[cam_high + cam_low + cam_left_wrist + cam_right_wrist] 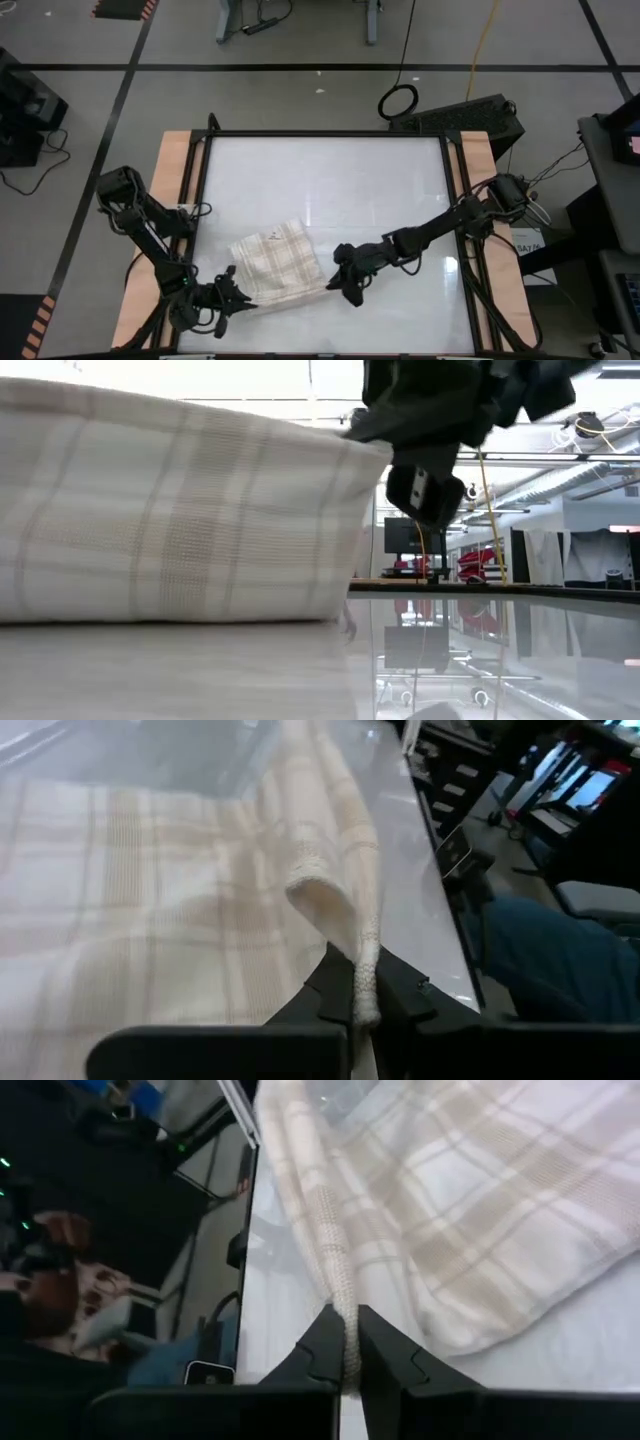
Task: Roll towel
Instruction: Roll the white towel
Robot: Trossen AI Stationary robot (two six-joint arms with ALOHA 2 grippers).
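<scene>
My left gripper [365, 1010] is clamped on a corner fold of the towel [277, 262]: the left wrist view shows its two dark fingers [325, 990] pressed together with a cream hem pinched upright between them. Seen from above, this gripper [232, 290] sits at the towel's near left corner, close to the table's front edge.

My right gripper [350, 1365] is likewise closed on the towel's edge; the right wrist view shows a rolled hem [335, 1280] running straight into the narrow gap between its fingers [385, 1355]. Seen from above, this gripper [345, 283] meets the towel at its near right corner, with the arm reaching in from the table's right side.

The towel, cream with beige plaid checks, lies folded on the glossy white table [330, 180], in the near left part of it, between my two grippers. A small tag [271, 236] shows near its far edge. In the low view the towel [170, 510] fills the left of the picture as a raised, rounded bulk resting on the tabletop, with the dark body of one arm [430, 420] above its right end.
</scene>
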